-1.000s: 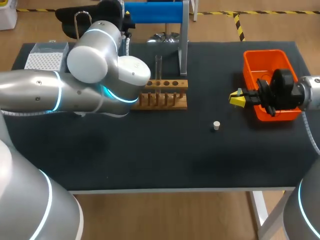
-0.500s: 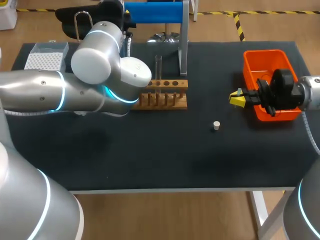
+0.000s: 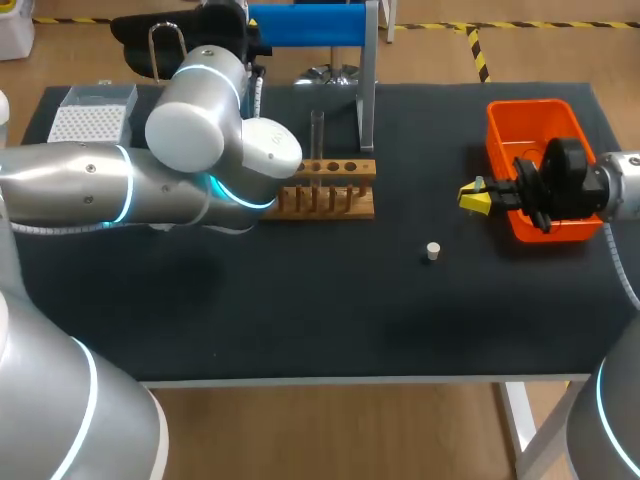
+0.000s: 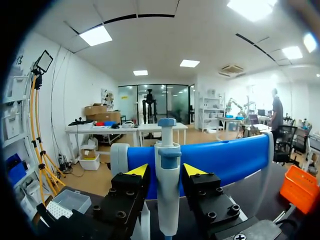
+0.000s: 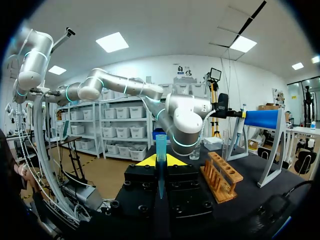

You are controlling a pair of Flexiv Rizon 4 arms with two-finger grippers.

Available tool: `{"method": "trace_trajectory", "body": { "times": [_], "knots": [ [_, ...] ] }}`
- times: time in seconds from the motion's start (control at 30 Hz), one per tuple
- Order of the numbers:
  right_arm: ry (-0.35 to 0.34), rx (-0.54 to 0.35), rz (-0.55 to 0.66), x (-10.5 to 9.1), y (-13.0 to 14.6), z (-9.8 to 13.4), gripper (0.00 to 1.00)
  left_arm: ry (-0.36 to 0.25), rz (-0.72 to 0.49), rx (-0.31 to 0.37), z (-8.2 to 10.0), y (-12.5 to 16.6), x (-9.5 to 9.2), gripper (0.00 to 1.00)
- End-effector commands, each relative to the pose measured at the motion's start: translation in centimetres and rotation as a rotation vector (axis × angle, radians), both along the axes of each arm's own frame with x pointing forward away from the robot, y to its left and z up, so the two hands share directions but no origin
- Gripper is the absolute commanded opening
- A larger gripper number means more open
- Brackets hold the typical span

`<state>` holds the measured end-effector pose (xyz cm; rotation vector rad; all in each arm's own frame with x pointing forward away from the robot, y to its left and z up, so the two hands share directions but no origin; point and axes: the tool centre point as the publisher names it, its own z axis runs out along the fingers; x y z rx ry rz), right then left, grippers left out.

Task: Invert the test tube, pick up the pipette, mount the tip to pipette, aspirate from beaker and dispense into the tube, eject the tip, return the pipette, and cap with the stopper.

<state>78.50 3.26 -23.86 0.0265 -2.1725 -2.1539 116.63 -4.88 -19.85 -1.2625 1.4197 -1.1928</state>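
pipette (image 4: pixel 167 185) between left jaws, blue tip (image 5: pixel 160 150) pinched in right jaws

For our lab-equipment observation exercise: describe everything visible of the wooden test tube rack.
The light brown wooden test tube rack stands upright on the black table. Its top bar has a row of round holes; slim pegs line its lower front. A clear glass tube rises near its left end, which my left arm partly hides.

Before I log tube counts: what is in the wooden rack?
One clear test tube stands in the wooden rack; its other visible holes look empty. My left arm covers the rack's left end.
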Motion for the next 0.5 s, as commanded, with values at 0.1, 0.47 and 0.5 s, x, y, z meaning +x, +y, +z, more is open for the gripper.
{"method": "trace_trajectory", "body": {
  "times": [0.1,0.47,0.5],
  "knots": [
    [-0.001,-0.003,-0.002,-0.1,0.0,0.08,0.0,-0.008,0.004,-0.003,-0.32,-0.33,0.51,0.39],
    [-0.001,-0.003,-0.002,-0.1,0.0,0.08,0.0,-0.009,0.002,-0.002,-0.27,-0.39,0.61,0.38],
    [-0.001,-0.003,-0.002,-0.1,0.0,0.08,0.0,-0.008,0.002,-0.001,-0.27,-0.4,0.62,0.38]
  ]
}}
